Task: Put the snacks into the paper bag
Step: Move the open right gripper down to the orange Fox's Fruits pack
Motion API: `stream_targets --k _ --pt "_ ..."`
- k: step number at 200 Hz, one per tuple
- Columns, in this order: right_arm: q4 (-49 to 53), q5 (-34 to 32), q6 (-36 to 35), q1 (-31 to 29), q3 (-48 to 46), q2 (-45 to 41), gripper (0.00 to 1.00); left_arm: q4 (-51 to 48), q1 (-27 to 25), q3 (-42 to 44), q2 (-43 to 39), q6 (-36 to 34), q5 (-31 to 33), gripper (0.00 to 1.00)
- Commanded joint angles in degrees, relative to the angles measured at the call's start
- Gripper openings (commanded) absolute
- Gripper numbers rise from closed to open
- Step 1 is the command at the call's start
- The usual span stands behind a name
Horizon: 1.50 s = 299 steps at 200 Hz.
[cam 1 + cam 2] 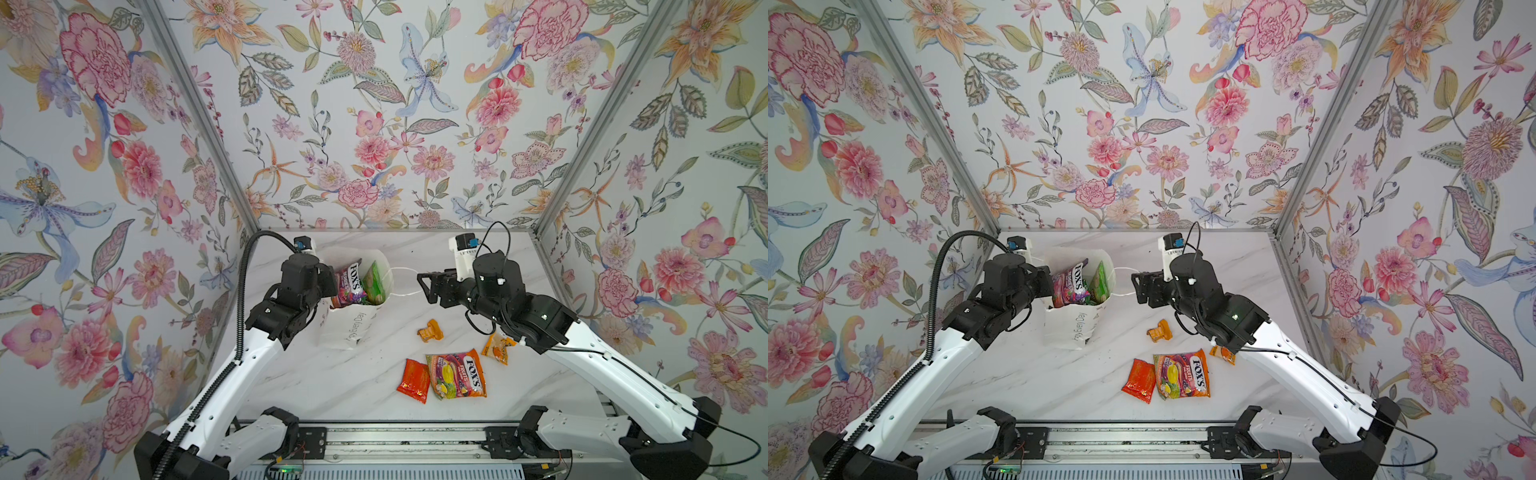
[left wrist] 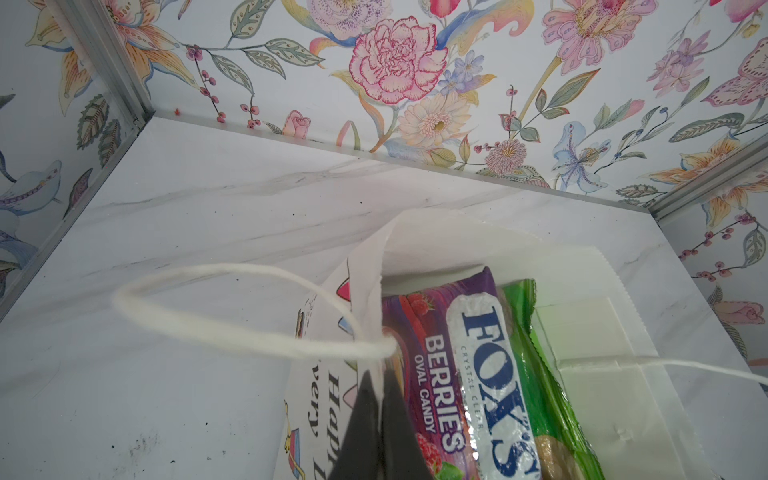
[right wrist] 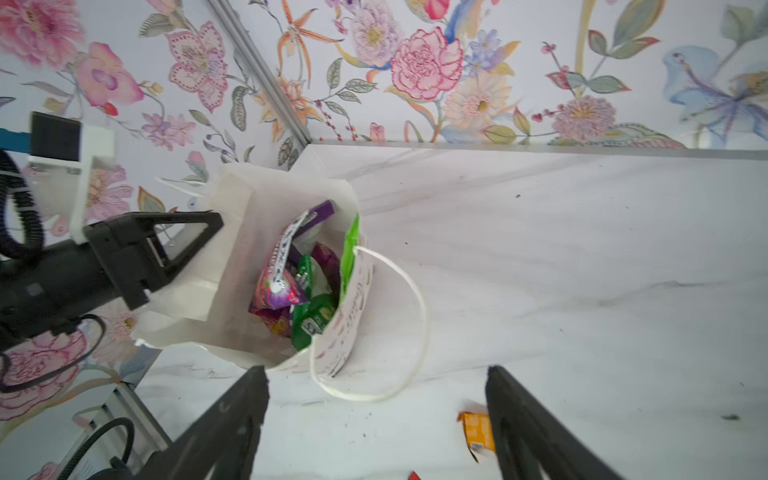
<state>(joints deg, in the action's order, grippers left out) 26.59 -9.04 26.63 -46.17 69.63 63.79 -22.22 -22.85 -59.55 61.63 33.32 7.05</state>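
1. Lying flat at the near edge of the marble tabletop (image 1: 316, 386): orange-red sachet (image 1: 413, 380), touching the orange FOX'S Fruits bag (image 1: 457, 374) along one long side.
2. Sitting further back: crumpled orange sachet (image 1: 430, 330) alone in the open, and yellow-orange sachet (image 1: 496, 347) partly hiding under the right arm.
3. Standing toward the back left: white paper bag (image 1: 353, 328), mouth gaping, already holding the purple FOX'S Berries bag (image 1: 348, 282) and a green packet (image 1: 374, 276).
4. Pinching the bag's rim between fully closed jaws and propping the mouth open: left gripper (image 2: 379, 374).
5. Hovering just beside the bag's string handle (image 3: 417, 316), jaws spread wide and gripping nothing: right gripper (image 3: 374, 374).
6. Judging the sachets as probably very light, soft and slick-filmed, likely sliding away under a sideways nudge. Favouring a pinch from above, across the narrow width or at a crimped end seam.
7. Expecting the FOX'S Fruits bag to be heavier, with loose hard candies shifting inside. Favouring a grip on a bunched fold near the top seal, so it hangs narrow-end down for the slim opening.
8. Treating the paper as thin and crease-prone, probably tipping easily if snagged by the handle.
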Motion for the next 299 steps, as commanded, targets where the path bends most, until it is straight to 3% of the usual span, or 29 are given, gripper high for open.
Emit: stream_targets --k 1,74,112,153,227,299 --pt "3.0 0.2 3.2 2.5 -6.0 -3.2 0.83 6.6 -0.3 1.1 -2.6 -2.0 3.2 0.0" --pt "15.6 4.4 12.0 3.5 -21.3 -6.7 0.82 12.4 -0.3 6.8 -4.6 -2.3 3.3 0.0" --pt "18.0 10.2 19.1 3.0 -29.9 -8.3 0.82 14.9 0.0 9.3 -6.4 -1.9 3.5 0.0" --pt "22.1 7.5 25.4 -1.5 -35.2 -8.5 0.83 16.7 0.2 10.9 -8.2 -1.7 3.3 0.0" --pt "20.2 4.5 27.1 -5.7 -35.1 0.0 0.91 17.6 0.2 12.3 -9.4 -1.5 3.2 0.0" --pt "4.7 5.2 27.1 -5.4 -30.0 11.0 0.92 16.9 0.2 11.7 -9.6 -1.3 2.7 0.0"
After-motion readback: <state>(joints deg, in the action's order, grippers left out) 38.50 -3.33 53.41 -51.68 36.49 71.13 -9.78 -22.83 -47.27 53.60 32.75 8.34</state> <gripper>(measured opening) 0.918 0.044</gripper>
